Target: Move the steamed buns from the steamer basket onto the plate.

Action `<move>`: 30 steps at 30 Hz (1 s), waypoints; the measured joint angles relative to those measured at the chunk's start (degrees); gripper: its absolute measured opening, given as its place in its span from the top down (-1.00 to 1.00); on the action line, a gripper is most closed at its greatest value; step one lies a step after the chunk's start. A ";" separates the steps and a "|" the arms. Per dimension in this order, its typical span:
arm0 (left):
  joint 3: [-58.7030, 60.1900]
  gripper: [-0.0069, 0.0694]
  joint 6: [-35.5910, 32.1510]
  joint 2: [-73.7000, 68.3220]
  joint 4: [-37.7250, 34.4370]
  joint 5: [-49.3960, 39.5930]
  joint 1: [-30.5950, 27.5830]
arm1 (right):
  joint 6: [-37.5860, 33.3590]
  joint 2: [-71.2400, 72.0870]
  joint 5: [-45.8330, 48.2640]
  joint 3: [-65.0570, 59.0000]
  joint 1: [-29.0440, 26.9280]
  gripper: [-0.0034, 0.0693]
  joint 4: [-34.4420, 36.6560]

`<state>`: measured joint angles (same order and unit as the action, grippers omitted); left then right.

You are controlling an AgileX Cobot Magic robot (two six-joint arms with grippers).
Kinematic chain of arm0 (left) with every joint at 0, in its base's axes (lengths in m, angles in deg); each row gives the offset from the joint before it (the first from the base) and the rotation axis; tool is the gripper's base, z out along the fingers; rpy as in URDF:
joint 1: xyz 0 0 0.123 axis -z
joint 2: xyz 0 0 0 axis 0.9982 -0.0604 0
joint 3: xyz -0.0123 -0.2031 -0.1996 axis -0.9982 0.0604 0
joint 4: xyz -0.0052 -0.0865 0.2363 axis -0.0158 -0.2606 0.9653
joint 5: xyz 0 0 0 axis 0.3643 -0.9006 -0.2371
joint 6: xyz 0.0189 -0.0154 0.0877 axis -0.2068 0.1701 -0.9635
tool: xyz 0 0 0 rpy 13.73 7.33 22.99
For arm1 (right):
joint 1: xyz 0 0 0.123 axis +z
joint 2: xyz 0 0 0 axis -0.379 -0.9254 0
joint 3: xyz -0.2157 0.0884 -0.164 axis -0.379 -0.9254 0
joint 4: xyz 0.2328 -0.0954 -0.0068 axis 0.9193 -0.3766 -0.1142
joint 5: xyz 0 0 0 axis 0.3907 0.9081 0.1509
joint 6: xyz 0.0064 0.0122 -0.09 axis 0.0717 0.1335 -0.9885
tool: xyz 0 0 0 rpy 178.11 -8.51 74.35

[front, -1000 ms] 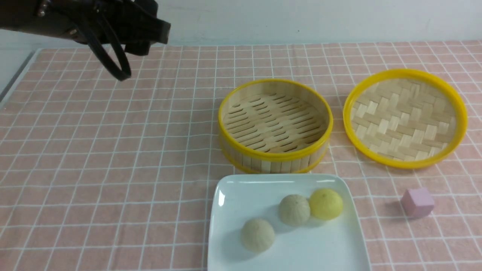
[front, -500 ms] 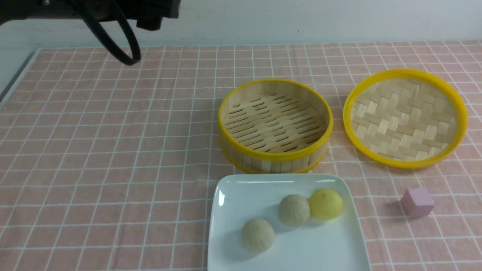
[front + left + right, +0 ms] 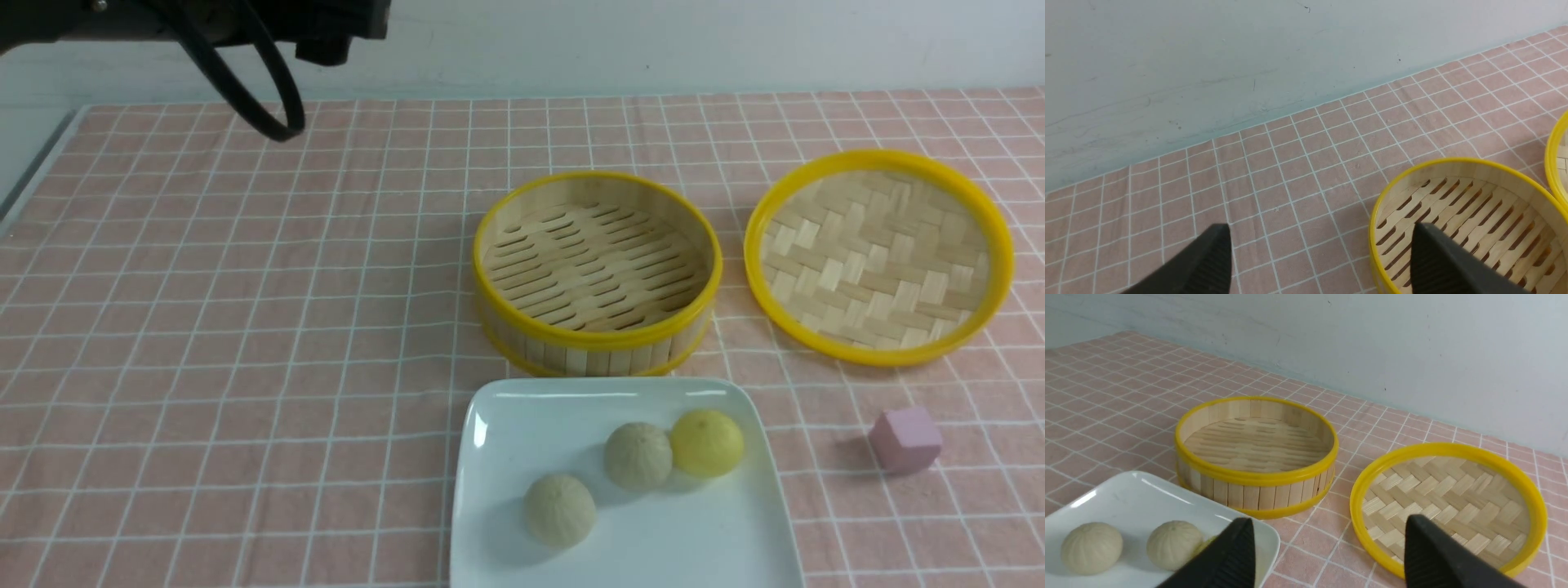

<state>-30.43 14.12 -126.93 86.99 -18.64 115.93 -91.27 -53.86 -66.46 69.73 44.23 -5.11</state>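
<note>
Front view counts three round pleated steamed buns (image 3: 638,456), all on the single glossy white square plate (image 3: 498,425): two beige, and one pale yellow bun (image 3: 707,443) touching a beige one. One round bamboo steamer basket (image 3: 596,355) stands just behind the plate, slatted floor bare. One woven bamboo lid (image 3: 878,257) lies beside the basket, one pink cube (image 3: 904,439) beside the plate. Left gripper (image 3: 1319,234) and right gripper (image 3: 1329,522) both gape, released, grasping nothing.

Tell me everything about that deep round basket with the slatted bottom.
The steamer basket looks like bamboo: upright strips for a wall, yellow rims top and bottom, a slatted floor. It stands upright and empty on the checked cloth, just behind the white plate, apart from the woven lid on its right.
</note>
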 joint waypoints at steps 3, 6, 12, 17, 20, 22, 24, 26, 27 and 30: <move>0.00 -0.69 0.00 0.00 0.00 0.11 0.00 | 0.04 0.00 -0.33 -1.13 0.00 -0.43 0.00; 0.00 -0.69 0.00 0.00 0.00 0.31 0.00 | 0.04 0.00 -0.44 -2.20 0.00 -0.43 -1.37; 0.00 -0.69 0.00 0.00 -0.18 0.26 0.00 | 0.04 0.00 1.81 -4.19 0.00 -0.43 -5.47; 0.00 -0.69 0.00 0.00 -0.23 0.26 0.00 | 0.06 0.00 4.59 -4.56 0.00 -0.43 -5.75; 0.00 -0.67 0.00 0.00 -0.23 0.26 0.00 | 0.06 0.00 4.97 -4.56 0.00 -0.43 -5.78; 0.00 -0.65 0.00 0.00 -0.23 0.26 0.00 | 0.06 0.00 5.16 -4.56 0.00 -0.43 -5.78; 0.00 -0.64 0.00 0.00 -0.23 0.26 0.00 | 0.06 0.00 5.28 -4.56 0.00 -0.43 -5.78; 0.00 -0.62 0.00 0.00 -0.23 0.26 0.00 | 0.06 0.00 5.40 -4.56 0.00 -0.43 -5.78; 0.00 -0.61 0.00 0.00 -0.23 0.26 0.00 | 0.06 0.00 5.40 -4.56 0.00 -0.43 -5.78; 0.00 -0.59 0.00 0.00 -0.23 0.26 0.00 | 0.06 0.00 5.40 -4.56 0.00 -0.43 -5.78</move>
<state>-30.43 14.12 -126.93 86.76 -18.39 115.93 -91.21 -53.86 -61.06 65.17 44.23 -10.88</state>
